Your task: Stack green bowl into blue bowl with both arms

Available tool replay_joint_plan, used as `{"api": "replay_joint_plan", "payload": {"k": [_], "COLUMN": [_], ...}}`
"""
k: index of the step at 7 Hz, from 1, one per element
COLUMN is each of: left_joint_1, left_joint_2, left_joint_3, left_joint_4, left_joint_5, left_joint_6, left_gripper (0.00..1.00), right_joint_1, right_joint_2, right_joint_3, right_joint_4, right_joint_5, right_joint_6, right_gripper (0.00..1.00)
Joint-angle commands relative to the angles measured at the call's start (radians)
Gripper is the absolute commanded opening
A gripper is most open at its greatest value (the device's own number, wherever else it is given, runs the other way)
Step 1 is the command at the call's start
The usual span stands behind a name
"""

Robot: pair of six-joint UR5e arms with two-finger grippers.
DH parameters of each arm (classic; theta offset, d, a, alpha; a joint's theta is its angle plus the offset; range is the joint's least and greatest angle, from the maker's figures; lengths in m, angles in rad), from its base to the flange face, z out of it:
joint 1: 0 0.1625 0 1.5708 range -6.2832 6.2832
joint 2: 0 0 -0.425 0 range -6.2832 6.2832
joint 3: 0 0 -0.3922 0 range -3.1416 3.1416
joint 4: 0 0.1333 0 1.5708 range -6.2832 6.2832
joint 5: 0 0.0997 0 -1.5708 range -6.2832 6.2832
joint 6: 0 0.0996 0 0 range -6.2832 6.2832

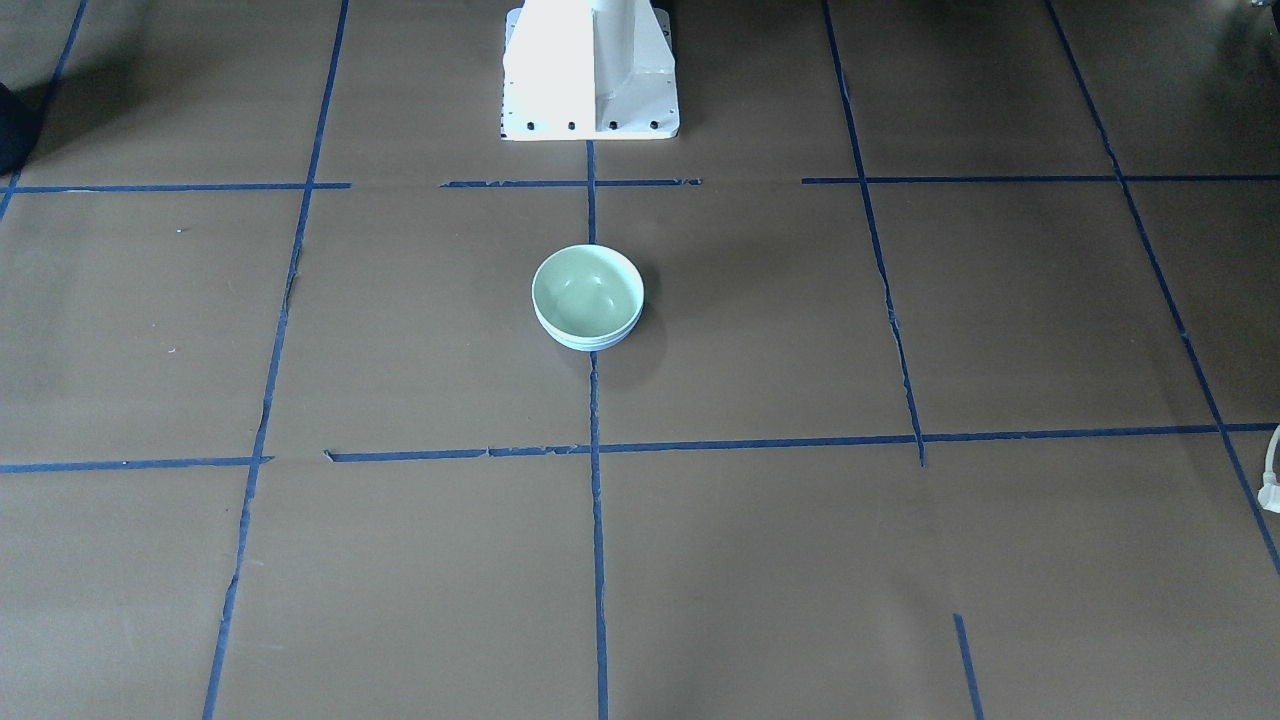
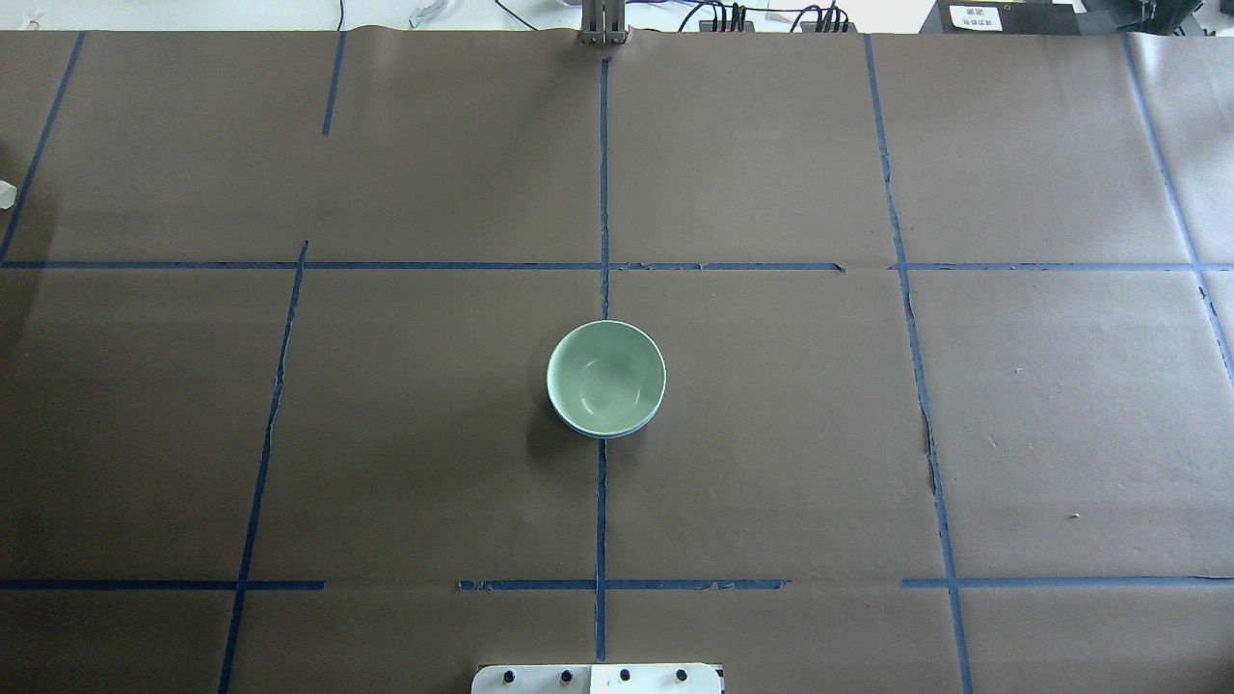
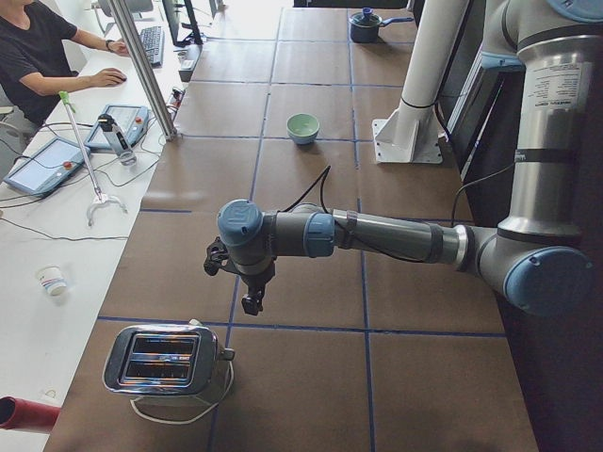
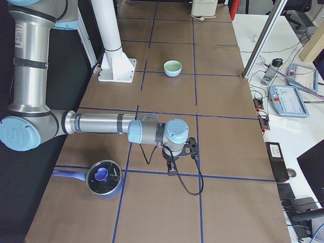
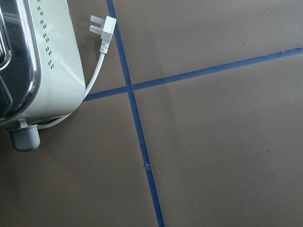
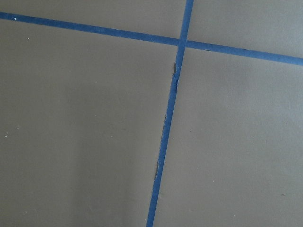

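Note:
The green bowl sits nested inside the blue bowl at the table's middle, upright, on the centre tape line. In the overhead view only a thin blue rim shows under the green bowl. Neither gripper is near the bowls. The left gripper hangs over the table's left end beside a toaster. The right gripper hangs over the right end beside a pot. Both show only in the side views, and both are open.
A chrome toaster with a loose white plug stands at the left end. A blue-lidded pot stands at the right end. The white pedestal stands behind the bowls. An operator sits at a side desk.

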Motion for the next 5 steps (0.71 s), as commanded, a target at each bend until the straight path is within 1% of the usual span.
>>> {"api": "replay_joint_plan", "payload": {"k": [1,2,3,5], "left_joint_1": [0.002,0.002,0.003,0.003], "left_joint_2": [0.003,0.005,0.003,0.005], "left_joint_3": [0.017,0.022,0.022,0.022], "left_joint_4": [0.000,0.002,0.003,0.002], "left_joint_5": [0.014,0.031,0.063,0.062], "left_joint_6": [-0.013,-0.015,-0.059,-0.095], "left_gripper": [1.00,1.00,1.00,1.00], "right_joint_1": [0.000,0.000,0.000,0.000], "right_joint_2": [0.000,0.000,-0.002,-0.003], "right_joint_3": [0.000,0.000,0.000,0.000], "right_joint_4": [0.003,0.003,0.003,0.004], "right_joint_5": [-0.001,-0.002,-0.002,-0.001], "right_joint_6": [0.005,0.005,0.005,0.005], "right_gripper": [1.00,1.00,1.00,1.00]}}
